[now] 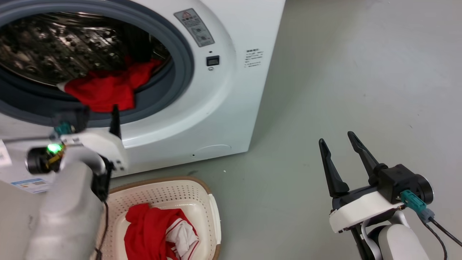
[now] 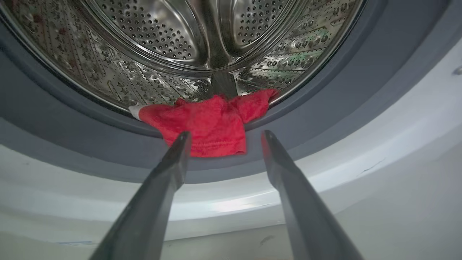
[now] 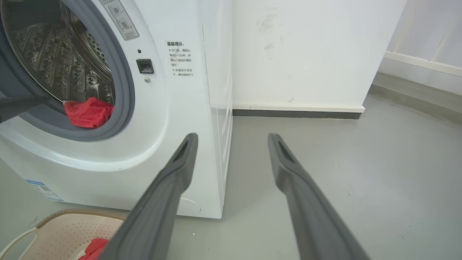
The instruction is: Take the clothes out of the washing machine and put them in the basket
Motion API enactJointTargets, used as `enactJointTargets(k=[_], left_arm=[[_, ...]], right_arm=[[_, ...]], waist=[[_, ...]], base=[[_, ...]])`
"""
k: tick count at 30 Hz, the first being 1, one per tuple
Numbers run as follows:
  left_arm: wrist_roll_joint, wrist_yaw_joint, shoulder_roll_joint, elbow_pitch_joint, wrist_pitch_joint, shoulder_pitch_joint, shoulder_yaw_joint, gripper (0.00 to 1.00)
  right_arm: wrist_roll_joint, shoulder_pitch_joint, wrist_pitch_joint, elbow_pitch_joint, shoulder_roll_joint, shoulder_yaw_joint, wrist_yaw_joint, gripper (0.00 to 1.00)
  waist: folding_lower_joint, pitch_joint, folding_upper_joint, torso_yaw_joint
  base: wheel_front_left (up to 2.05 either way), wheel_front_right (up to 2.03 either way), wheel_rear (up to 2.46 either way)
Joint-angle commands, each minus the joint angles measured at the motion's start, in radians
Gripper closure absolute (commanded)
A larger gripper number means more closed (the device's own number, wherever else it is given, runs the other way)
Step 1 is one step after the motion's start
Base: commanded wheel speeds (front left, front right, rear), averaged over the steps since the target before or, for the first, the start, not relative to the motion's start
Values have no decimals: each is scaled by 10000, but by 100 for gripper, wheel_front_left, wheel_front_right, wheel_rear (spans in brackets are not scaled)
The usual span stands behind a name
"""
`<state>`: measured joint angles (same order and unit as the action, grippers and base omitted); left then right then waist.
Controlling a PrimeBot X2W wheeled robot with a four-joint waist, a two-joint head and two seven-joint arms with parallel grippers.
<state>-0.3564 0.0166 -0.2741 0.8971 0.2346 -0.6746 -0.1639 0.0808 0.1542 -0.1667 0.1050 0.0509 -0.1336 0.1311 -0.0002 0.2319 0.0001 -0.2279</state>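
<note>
The left tool (image 2: 224, 133) is open, its two dark fingers spread with nothing between them, and it points into the mouth of the washing machine (image 1: 223, 90) from just in front of the lower edge of the opening. Straight ahead of its fingertips lies a red garment (image 2: 205, 122). The garment is draped over the bottom of the grey door seal (image 2: 361, 90), one part hanging outward over the seal and the rest lying back on the perforated steel drum (image 2: 162, 36). The fingertips are very near the hanging edge, but whether they touch the cloth cannot be told. The right tool (image 1: 336, 137) is open too and holds nothing. It hangs above the grey floor (image 1: 343, 72), to the right of the machine and well apart from it, with its fingers pointing past the machine's front corner. The basket (image 1: 162, 191) stands on the floor just in front of the machine, partly under the left arm. In the basket lie a crumpled red piece (image 1: 144, 231) and, touching it, a white piece with thin red stripes (image 1: 184, 234). A white wall (image 3: 306, 54) rises behind the machine.
</note>
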Motion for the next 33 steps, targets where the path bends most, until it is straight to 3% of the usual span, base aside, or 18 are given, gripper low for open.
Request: enactJointTargets(k=[1, 10, 19, 29, 30, 31, 32, 33], left_arm=[[73, 57, -167, 149, -128, -382, -60, 0], [208, 432, -1314, 1402, -1763, -2517, -229, 0], [643, 703, -2247, 2272, -3905, -4112, -823, 0], [704, 578, -2495, 3182, -6405, -5048, -1140, 0], [689, 531, -2482, 3216, -6500, -5056, -1151, 9], [666, 511, -2472, 3217, -6529, -5057, -1155, 37], [634, 482, -2440, 3249, -6616, -5041, -1162, 100], [611, 469, -2408, 3291, -6676, -5017, -1170, 100]], right_arm=[[84, 29, -52, 34, -13, -35, -8, 0], [639, 424, -512, 409, -15, -300, -8, 0], [1059, 876, -895, 841, -15, -595, -7, 0], [1356, 1291, -993, 1116, -15, -810, -7, 0], [1385, 1340, -995, 1090, -15, -797, -7, 0], [1408, 1374, -997, 1067, -15, -787, -7, 0], [1426, 1392, -998, 1043, -15, -771, -7, 0], [1428, 1396, -999, 1023, -13, -748, -7, 0]], waist=[[2, 248, -1, -270], [2, 1268, -1, -1199], [2, 2176, -1, -1685], [2, 2760, -1, -1916], [2, 2785, -1, -1921], [2, 2803, -1, -1925], [2, 2810, -1, -1924], [2, 2814, -1, -1917]], base=[[0, 0, 0], [0, 0, 0], [0, 0, 0], [0, 0, 0], [0, 0, 0], [0, 0, 0], [0, 0, 0], [0, 0, 0]])
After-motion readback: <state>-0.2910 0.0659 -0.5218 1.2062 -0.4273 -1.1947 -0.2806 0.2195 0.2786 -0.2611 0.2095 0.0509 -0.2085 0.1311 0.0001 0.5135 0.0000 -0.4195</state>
